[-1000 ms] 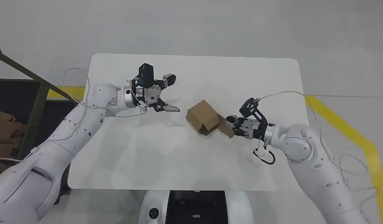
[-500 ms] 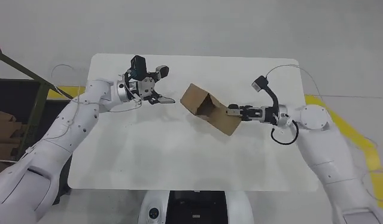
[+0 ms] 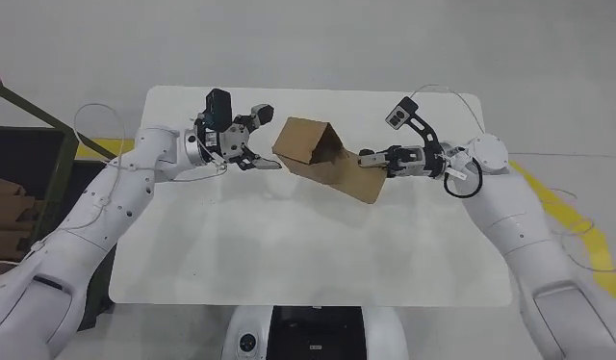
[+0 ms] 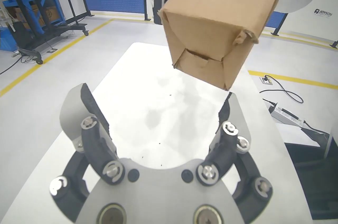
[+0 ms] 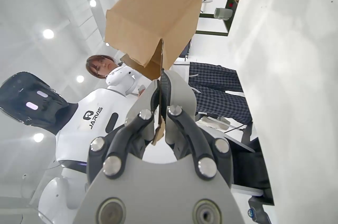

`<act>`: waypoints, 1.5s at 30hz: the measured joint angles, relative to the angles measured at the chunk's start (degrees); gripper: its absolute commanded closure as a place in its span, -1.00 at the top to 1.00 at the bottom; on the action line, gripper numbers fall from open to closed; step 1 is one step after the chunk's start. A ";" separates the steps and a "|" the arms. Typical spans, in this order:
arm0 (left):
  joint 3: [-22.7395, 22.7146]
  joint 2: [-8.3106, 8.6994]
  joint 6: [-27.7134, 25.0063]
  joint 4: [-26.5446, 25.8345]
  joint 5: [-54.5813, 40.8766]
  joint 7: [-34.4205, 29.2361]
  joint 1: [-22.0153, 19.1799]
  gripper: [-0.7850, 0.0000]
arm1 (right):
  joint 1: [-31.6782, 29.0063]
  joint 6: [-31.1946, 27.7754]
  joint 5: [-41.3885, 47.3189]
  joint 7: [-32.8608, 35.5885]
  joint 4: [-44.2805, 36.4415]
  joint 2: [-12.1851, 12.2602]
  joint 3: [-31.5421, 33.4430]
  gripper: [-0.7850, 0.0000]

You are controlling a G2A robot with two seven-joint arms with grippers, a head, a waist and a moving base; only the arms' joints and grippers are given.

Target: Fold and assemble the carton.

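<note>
Overhead, brown cardboard carton (image 3: 322, 158) held off the white counter (image 3: 289, 254), above its far half and near the middle, tilted so one end sits higher than the other. Right gripper (image 3: 367, 160) clenched on the carton: in the right wrist view both pads are pressed flat against a thin cardboard flap, edge-on between them, with the box body beyond the fingertips. Carton is erected into a box shape; the flap end points toward the right arm, the closed-looking end toward the left arm. From the left wrist view the carton (image 4: 214, 24) hangs in the air over the far part of the counter, one face showing folded flaps tucked together along a seam, with a ragged, crumpled bit of card at one corner and rough torn edges along the top rim. Left gripper (image 3: 268, 139) released, fingers spread wide, nothing between them; it sits over the counter's far left area, just beside the carton's near end, fingertips pointing at it but apart from it. Dark rubber pads (image 4: 91, 103) on the left fingers look worn and chipped at the edges. Counter surface under the left gripper shows a few small dark specks
</note>
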 measured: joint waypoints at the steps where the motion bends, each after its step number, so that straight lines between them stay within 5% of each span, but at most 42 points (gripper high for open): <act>1: 0.44 0.15 0.00 -0.38 -0.15 0.22 -0.11 1.00 | 0.56 0.00 0.75 0.00 0.56 -0.05 -0.21 -1.00; 19: 0.59 0.31 0.03 -2.19 -0.15 -3.07 1.00 1.00 | -0.35 0.72 1.54 -0.01 -0.96 -0.14 -0.70 -1.00; 26: 3.41 1.78 0.00 -6.63 2.25 -3.98 0.85 1.00 | 1.62 -0.01 3.75 0.00 0.94 0.64 -3.96 -1.00; 36: 7.30 4.82 0.00 -7.38 -0.62 4.32 -0.92 1.00 | 2.93 0.00 11.16 0.00 -3.06 3.08 -9.56 -1.00; 45: 12.65 5.72 0.00 -8.31 -3.68 10.03 -3.63 1.00 | 3.33 0.00 14.19 0.00 -6.21 5.16 -14.63 -1.00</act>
